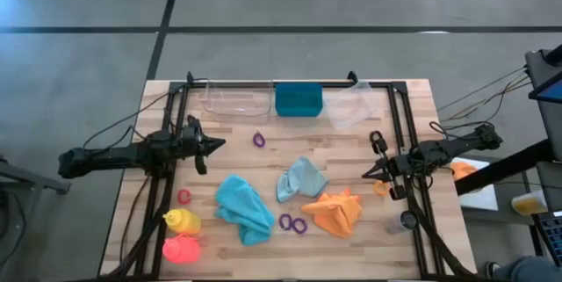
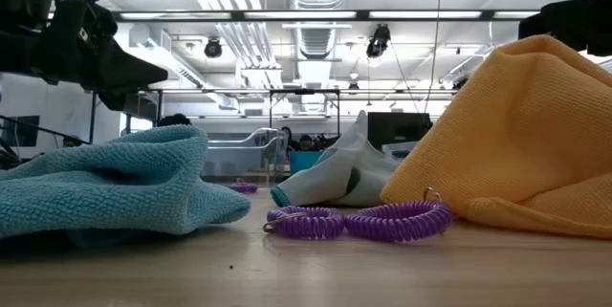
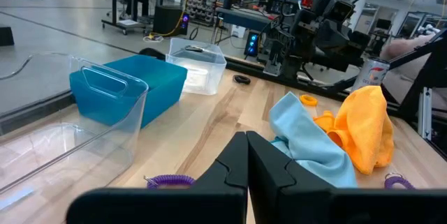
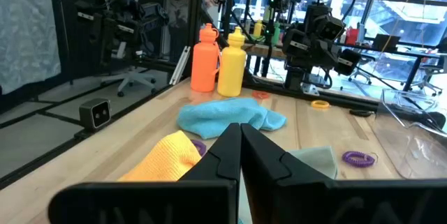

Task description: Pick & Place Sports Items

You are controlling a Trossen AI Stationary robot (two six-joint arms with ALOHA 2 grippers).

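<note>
You have open wood between the purple ring (image 1: 259, 140) and the bin (image 1: 299, 100); the teal cloth (image 1: 245, 208), pale blue cloth (image 1: 301, 179) and orange cloth (image 1: 335, 213) crowd the centre.

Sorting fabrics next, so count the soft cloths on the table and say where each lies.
3. The teal cloth lies left of centre, the pale blue cloth mid-table, and the orange cloth to the right, nearer the front edge. More could be hidden under the folds.
</note>
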